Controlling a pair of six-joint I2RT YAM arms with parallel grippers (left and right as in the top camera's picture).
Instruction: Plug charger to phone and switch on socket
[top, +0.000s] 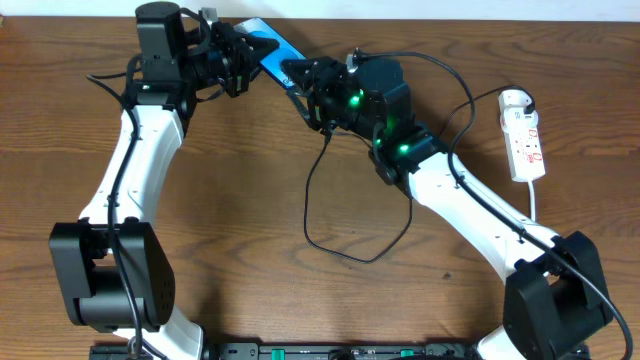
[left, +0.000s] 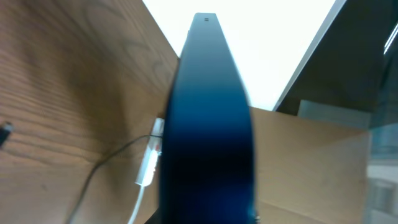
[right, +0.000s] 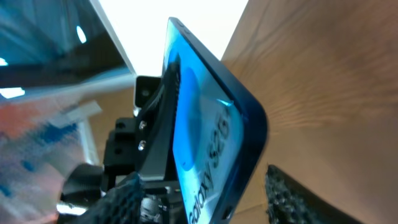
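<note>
At the 12 o'clock edge of a brown wood-grain bench (top: 230, 200), the left hand (top: 242, 55) is clenched on the phone (top: 270, 48), a slim slab with a black frame and a glossy bright blue screen. It holds the phone tilted up off the surface. The right wrist camera shows the dark "Galaxy S25" lettering running along the glass, with the left hand's black metal jaws pressed flat against the screen and the back.

The right hand (top: 298, 80) meets the phone from its 4 o'clock side and is released. Its knobbly black rubber fingers (right: 285, 194) stand apart on either side of the phone's lower end, and the pad on the bench side is clear of the frame.

The charger (top: 312, 200), a thin black cable, drops from under the right hand toward 6 o'clock. It lies in a loose open loop on the middle of the bench. Its plug tip cannot be made out.

The socket (top: 526, 140), a small rounded white plastic strip with red markings, lies flat at 2 o'clock, well apart from both hands, and its white cord trails toward 6 o'clock.
</note>
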